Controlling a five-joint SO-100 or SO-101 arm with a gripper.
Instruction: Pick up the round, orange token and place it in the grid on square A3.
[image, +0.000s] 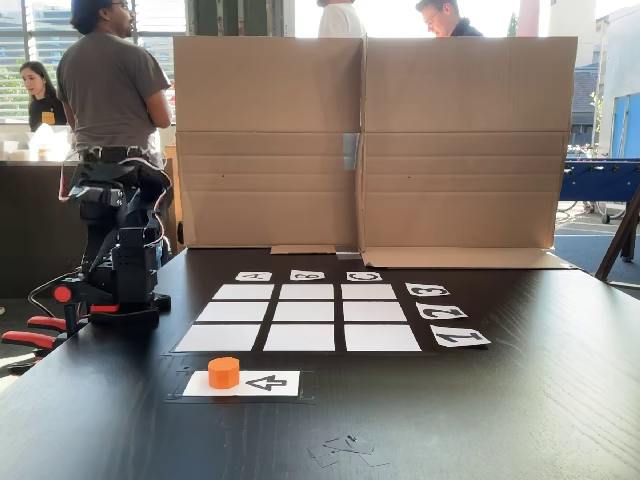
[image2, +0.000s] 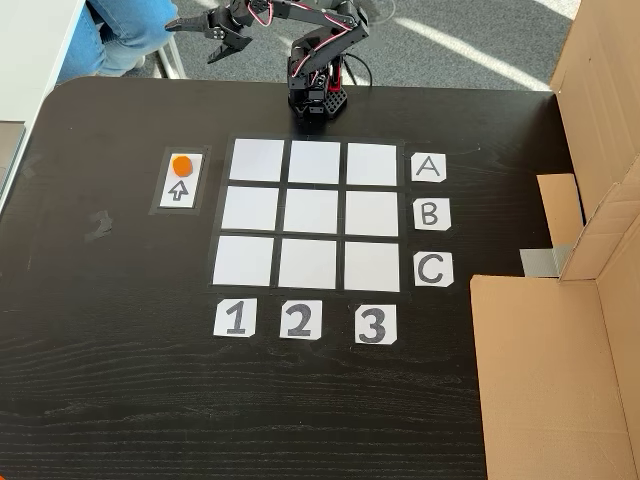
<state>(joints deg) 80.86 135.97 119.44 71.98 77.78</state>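
Table (image2: 120, 400): dark, carries everything.
Grid (image2: 313, 212): at the table centre in a fixed view.
Square A3 (image2: 372, 163): corner cell, at 1 o'clock from the grid centre.
Gripper (image2: 218, 47): at 11 o'clock above the grid, fingers spread, empty.
Round, orange token (image2: 182, 165): on the arrow card (image2: 181, 189), at 9 o'clock of the grid.
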